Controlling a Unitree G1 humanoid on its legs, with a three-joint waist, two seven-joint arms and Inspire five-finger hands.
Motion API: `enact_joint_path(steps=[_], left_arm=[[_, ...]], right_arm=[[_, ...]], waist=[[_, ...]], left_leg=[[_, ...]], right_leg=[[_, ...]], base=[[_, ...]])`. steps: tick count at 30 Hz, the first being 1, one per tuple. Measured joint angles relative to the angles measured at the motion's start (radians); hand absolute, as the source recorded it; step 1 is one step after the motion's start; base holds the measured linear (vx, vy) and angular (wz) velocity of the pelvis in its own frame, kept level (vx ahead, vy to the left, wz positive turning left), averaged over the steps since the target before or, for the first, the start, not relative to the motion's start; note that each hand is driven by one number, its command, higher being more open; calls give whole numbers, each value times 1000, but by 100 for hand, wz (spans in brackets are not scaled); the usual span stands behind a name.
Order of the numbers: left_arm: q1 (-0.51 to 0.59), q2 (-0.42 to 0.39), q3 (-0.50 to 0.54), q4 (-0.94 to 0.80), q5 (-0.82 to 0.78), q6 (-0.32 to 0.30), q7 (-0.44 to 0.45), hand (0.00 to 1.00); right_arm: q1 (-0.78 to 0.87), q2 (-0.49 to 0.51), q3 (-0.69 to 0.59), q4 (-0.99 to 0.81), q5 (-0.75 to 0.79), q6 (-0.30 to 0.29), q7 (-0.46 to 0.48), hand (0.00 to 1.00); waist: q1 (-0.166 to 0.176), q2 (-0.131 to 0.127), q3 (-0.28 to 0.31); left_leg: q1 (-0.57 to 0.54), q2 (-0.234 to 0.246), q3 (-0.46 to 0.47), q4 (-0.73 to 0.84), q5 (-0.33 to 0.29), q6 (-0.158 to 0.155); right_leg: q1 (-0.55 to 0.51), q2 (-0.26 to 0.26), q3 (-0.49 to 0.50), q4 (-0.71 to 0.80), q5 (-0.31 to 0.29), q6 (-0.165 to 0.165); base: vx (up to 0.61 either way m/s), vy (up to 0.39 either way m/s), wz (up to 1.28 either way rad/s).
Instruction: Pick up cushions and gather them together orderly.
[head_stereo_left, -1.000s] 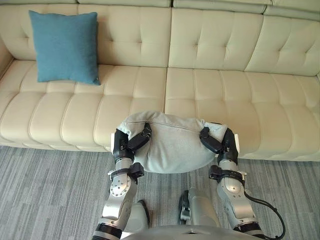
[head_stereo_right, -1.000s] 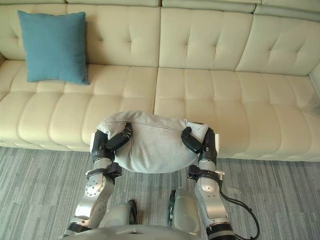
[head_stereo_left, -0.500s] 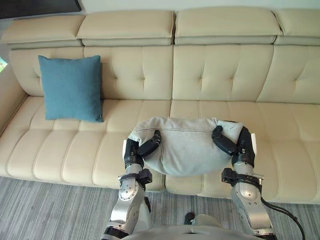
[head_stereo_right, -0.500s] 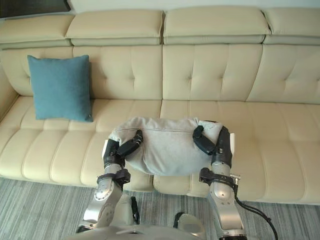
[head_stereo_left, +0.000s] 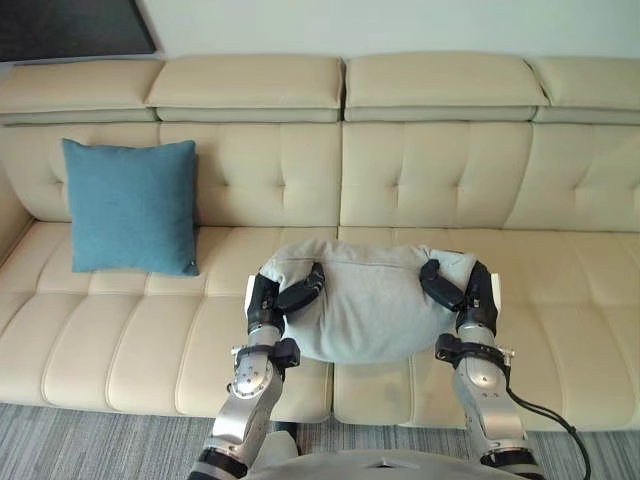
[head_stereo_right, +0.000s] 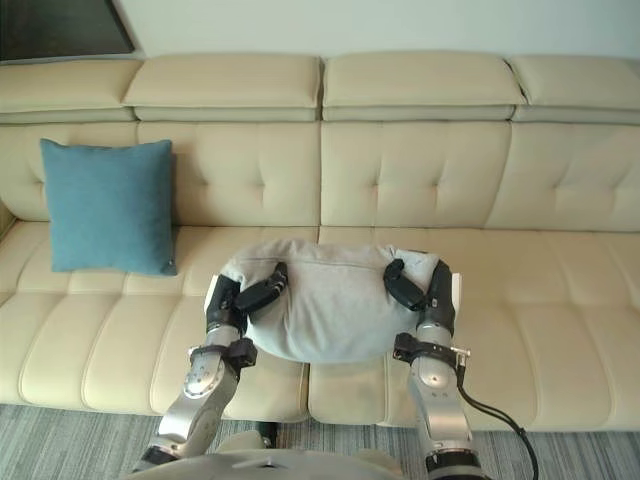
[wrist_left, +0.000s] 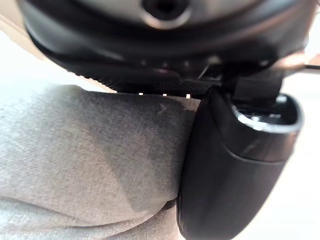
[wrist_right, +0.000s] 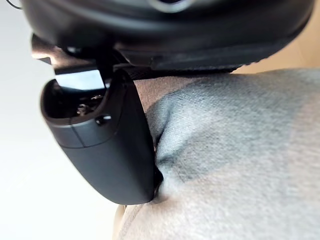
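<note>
Two hands on one cushion: the left hand (head_stereo_left: 264, 300) and the right hand (head_stereo_left: 476, 297) clamp the grey cushion (head_stereo_left: 365, 315) from its two ends, thumbs hooked over its top edge. The wrist views show the cloth dimpling under each thumb. The cushion sits squarely between the hands and looks lifted clear of the seat, over the front of the sofa (head_stereo_left: 440, 190) at its middle. The blue cushion (head_stereo_left: 130, 207) stands upright against the sofa's backrest near its left end, well apart from the grey one. This reads as the carrying step. Done well, that means squeezing evenly from both sides so nothing sags or slips, travelling towards the sofa's left end, and setting the grey cushion upright against the backrest just beside the blue one, edges level
</note>
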Motion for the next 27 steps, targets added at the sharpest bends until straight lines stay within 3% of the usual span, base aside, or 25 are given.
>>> enact_joint_path(steps=[6, 12, 20, 21, 27], left_arm=[[-147, 17, -1, 0, 1, -3, 77, 0], [-328, 36, 18, 69, 10, -11, 142, 0], [-580, 65, 66, 225, 19, -31, 193, 0], [-638, 79, 68, 270, 19, -31, 195, 100], [-800, 105, 102, 405, 16, -68, 194, 100]], right_arm=[[-158, -17, 2, 0, -39, 0, -53, 0], [-340, -30, 9, 62, -43, 0, -101, 0], [-612, -55, 11, 220, -37, 0, -137, 0], [-668, -68, 9, 256, -36, 0, -137, 100], [-822, -81, -4, 323, -24, -3, -162, 100]], waist=[[1, 1, 1], [3, 18, 21], [10, 34, 149], [10, 36, 173], [8, 41, 229]], left_leg=[[-47, 3, 13, -49, 51, 7], [-150, 14, 6, -54, 91, 19], [-272, 12, -7, -54, 137, 33], [-300, 9, -10, -54, 146, 34], [-358, -6, -18, -54, 166, 22]], right_leg=[[-72, 5, 17, -7, 6, 8], [-160, 17, 14, -36, 54, 21], [-316, 13, 9, 46, 63, 33], [-359, 9, 6, 80, 58, 38], [-458, -13, -4, 175, 31, 41]], base=[[-115, -18, -8], [-116, -2, 1], [-78, -2, 2], [-34, -39, 5], [-7, -101, 5]])
